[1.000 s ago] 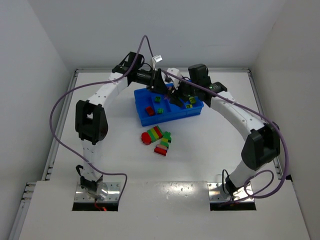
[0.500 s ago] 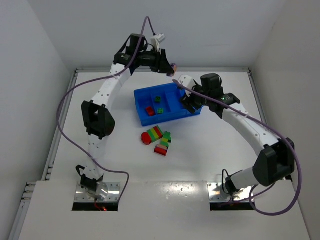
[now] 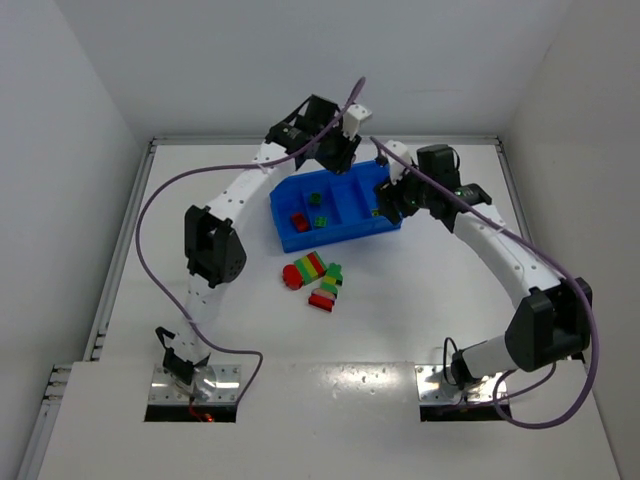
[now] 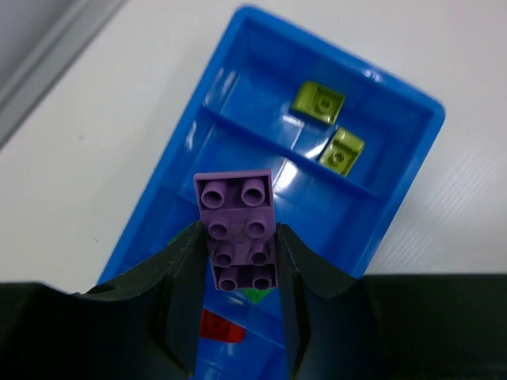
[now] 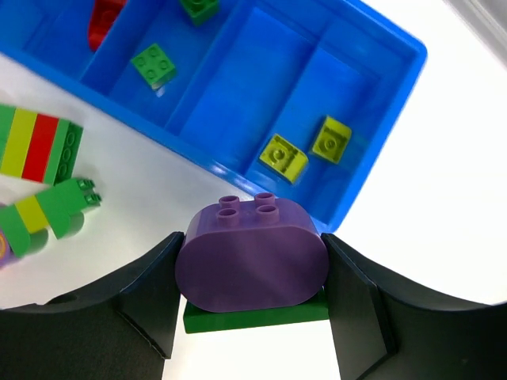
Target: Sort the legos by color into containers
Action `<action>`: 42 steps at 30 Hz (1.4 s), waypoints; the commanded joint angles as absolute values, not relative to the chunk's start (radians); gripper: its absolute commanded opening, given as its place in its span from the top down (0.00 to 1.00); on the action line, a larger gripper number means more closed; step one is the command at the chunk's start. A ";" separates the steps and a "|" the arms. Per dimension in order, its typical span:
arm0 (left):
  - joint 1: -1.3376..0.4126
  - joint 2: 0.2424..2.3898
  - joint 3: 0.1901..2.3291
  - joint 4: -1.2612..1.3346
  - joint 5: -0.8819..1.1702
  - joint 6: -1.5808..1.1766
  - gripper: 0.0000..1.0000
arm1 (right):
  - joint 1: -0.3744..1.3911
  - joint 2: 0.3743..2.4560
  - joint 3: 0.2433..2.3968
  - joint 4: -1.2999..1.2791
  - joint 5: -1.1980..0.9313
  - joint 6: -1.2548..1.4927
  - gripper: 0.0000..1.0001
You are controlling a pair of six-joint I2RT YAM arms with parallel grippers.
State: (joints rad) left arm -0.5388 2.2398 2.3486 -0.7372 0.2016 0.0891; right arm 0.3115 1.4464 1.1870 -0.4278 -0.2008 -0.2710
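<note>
The blue tray (image 3: pixel 283 238) holds a red lego (image 3: pixel 299 222), green legos (image 3: pixel 320 220) and, in the right wrist view, two yellow ones (image 5: pixel 283 156) in its end compartment. My left gripper (image 3: pixel 345 150) hangs above the tray's far side, shut on a flat purple lego (image 4: pixel 235 202) over the middle compartments. My right gripper (image 3: pixel 385 200) sits by the tray's right end, shut on a rounded purple lego (image 5: pixel 252 257) with a green plate (image 5: pixel 257 315) stuck under it. Two striped lego stacks (image 3: pixel 305 272) (image 3: pixel 327 288) lie on the table in front of the tray.
White walls close the table in at the back and both sides. Purple cables loop from both arms above the table. The compartment next to the yellow one shows only blue floor (image 5: pixel 253 87).
The two grippers were together over the tray and have come apart. The left one moved toward the back, above the tray's far side; the right one moved to the tray's right end.
</note>
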 commanded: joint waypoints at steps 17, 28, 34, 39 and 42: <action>-0.534 2.459 2.399 -0.788 0.267 0.078 0.88 | 0.176 1.479 1.287 -0.368 -0.288 0.021 1.00; -0.534 2.510 2.421 -0.759 0.285 0.042 0.31 | 0.155 1.540 1.296 -0.307 -0.374 0.199 1.00; -0.511 2.444 2.343 -0.703 0.383 0.000 0.25 | 0.109 1.598 1.305 -0.232 -0.459 0.405 1.00; -0.462 2.213 2.072 -0.476 0.597 -0.086 0.25 | 0.109 1.664 1.390 -0.212 -0.416 0.650 1.00; -0.462 2.126 1.965 -0.361 0.672 -0.147 0.25 | 0.121 1.706 1.456 -0.212 -0.345 0.777 1.00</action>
